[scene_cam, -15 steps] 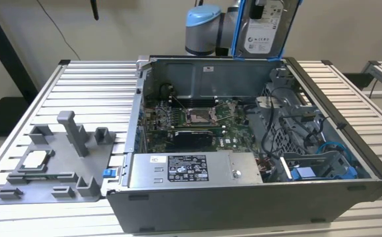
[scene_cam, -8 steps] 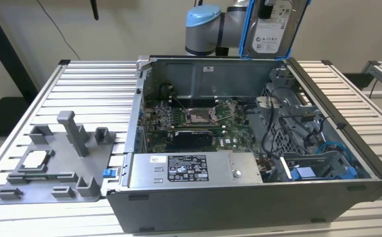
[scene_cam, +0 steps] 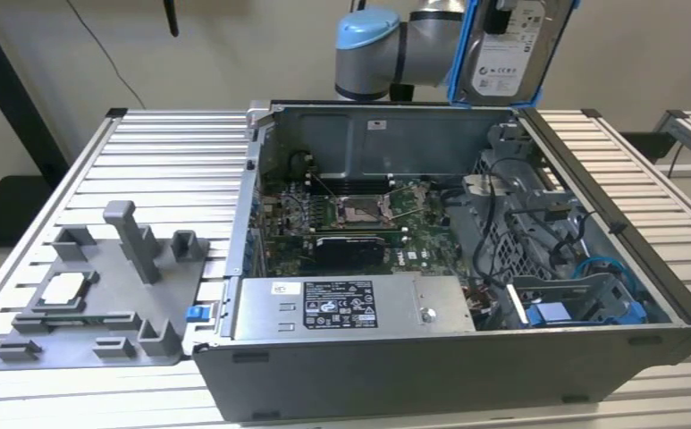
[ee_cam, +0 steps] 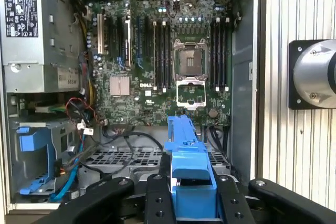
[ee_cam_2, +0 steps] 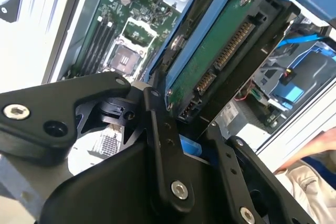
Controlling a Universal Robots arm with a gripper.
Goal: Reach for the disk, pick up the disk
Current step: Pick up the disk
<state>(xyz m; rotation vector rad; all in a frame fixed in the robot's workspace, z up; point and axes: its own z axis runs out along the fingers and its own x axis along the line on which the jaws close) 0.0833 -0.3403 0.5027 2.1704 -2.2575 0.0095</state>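
Disk (scene_cam: pixel 509 49) is off the work surface, held up in the air above the far edge of the open computer case (scene_cam: pixel 441 295), label face toward the exterior camera, blue bracket framing both long sides. The arm (scene_cam: pixel 399 49) sits just beside it toward the exterior view's left. Gripper (ee_cam_2: pixel 181 124) is clamped on the disk: in the second wrist view the two black fingers (ee_cam_2: pixel 163 145) press against the blue bracket at the lower end of the drive, green circuit board and connector row facing the camera. In the first wrist view the bracket's edge (ee_cam: pixel 186 166) stands up between the fingers (ee_cam: pixel 157 198), with the motherboard (ee_cam: pixel 163 56) far beneath. Case lies on its side on the slatted metal table (scene_cam: pixel 155 152), interior exposed; power supply (scene_cam: pixel 345 308) along the case's near edge, an empty blue drive bay (scene_cam: pixel 584 308) at its near corner toward the exterior view's right. A grey plastic fixture (scene_cam: pixel 106 295) sits on the table near the edge at the exterior view's left, well apart from the disk. A light sleeve (ee_cam_2: pixel 310 182) is visible at the corner of the second wrist view.
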